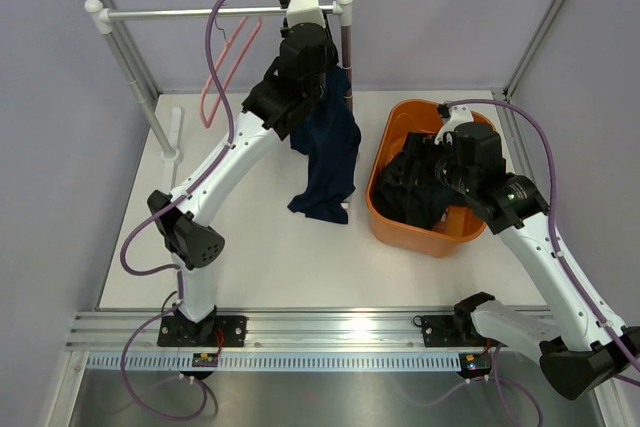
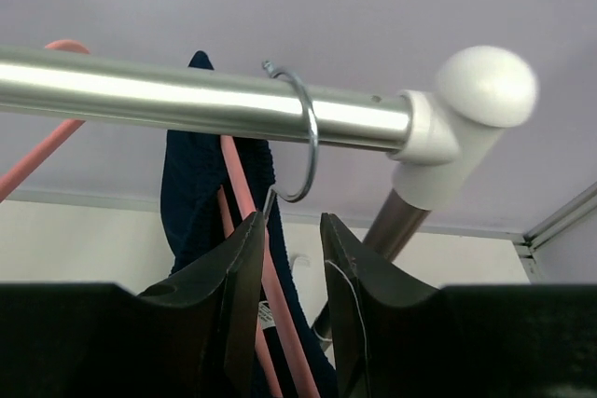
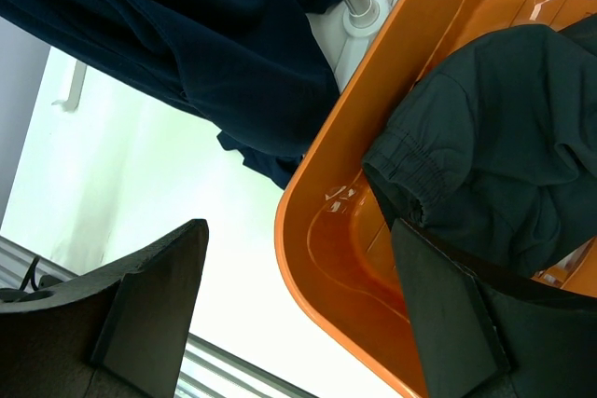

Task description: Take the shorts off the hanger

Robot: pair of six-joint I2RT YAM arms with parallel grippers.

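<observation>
One pair of dark navy shorts [image 1: 328, 162] hangs from a pink hanger [image 2: 244, 198], whose metal hook [image 2: 308, 137] sits on the rail [image 2: 140, 90] near its right end. My left gripper [image 2: 289, 221] is raised just under the hook. Its jaws stand a little apart, with the hanger's pink arm running beside the left finger and nothing pinched. A second pair of shorts [image 1: 420, 182] lies crumpled in the orange basket [image 1: 400, 232]. My right gripper [image 3: 298, 226] stands wide open over the basket's rim [image 3: 317, 267], one finger over its inside, well above that cloth [image 3: 504, 137].
An empty pink hanger [image 1: 222, 72] hangs further left on the rail. The rail's right post [image 1: 347, 42] stands just behind the hanging shorts, the left post [image 1: 140, 77] at the table's far left. Grey walls close in the back and sides.
</observation>
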